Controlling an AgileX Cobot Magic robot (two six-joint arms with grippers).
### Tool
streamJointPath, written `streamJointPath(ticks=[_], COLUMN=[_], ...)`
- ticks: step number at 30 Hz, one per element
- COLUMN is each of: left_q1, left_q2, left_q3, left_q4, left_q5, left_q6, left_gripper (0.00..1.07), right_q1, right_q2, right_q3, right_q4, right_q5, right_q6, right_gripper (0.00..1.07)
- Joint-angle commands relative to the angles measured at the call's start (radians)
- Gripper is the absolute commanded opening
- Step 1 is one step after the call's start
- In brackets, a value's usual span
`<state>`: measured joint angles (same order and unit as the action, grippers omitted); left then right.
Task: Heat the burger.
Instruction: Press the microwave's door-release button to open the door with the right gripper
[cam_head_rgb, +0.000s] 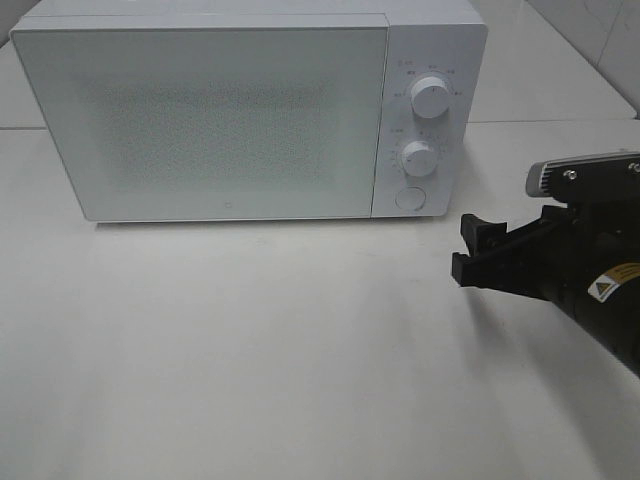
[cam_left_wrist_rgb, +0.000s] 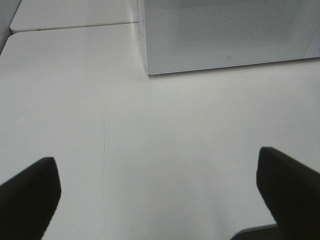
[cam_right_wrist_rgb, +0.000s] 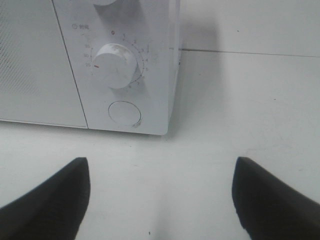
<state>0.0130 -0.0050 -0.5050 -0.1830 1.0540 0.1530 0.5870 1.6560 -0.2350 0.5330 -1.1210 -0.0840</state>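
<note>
The burger is out of view in every frame. The white microwave (cam_head_rgb: 230, 120) stands at the back of the table with its door shut; I cannot see through the frosted door. My right gripper (cam_head_rgb: 464, 248) hovers open and empty in front of the microwave's control panel, a short way off it. In the right wrist view the right gripper (cam_right_wrist_rgb: 159, 172) faces the lower knob (cam_right_wrist_rgb: 116, 65) and the round door button (cam_right_wrist_rgb: 125, 113). My left gripper (cam_left_wrist_rgb: 156, 160) is open and empty over bare table, facing the microwave's (cam_left_wrist_rgb: 225, 35) left front corner.
The control panel carries an upper knob (cam_head_rgb: 431, 97), a lower knob (cam_head_rgb: 419, 158) and a round button (cam_head_rgb: 409, 198). The white tabletop (cam_head_rgb: 280, 350) stretches in front of the microwave. A seam between table sections (cam_right_wrist_rgb: 250, 51) runs to the right of the microwave.
</note>
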Motion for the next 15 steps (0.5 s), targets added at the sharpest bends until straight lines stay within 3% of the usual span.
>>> streamJointPath(ticks=[1,7,15], left_q1=[0.003,0.003,0.003], left_q2=[-0.019,-0.019,-0.019], left_q3=[0.003,0.003,0.003], left_q4=[0.000,-0.001,-0.001], left_q5=[-0.012,-0.012,-0.012], left_q6=[-0.004,-0.004,-0.004], left_gripper=[1.00,1.00,1.00], right_q1=[0.082,0.197,0.237], right_q2=[0.038,0.099,0.141], right_q3=[-0.018,-0.098,-0.164], right_q4=[0.125,0.239,0.251], right_q5=[-0.053,-0.052,-0.042], right_q6=[-0.020,-0.087,-0.102], right_gripper=[0.75,0.75,0.75])
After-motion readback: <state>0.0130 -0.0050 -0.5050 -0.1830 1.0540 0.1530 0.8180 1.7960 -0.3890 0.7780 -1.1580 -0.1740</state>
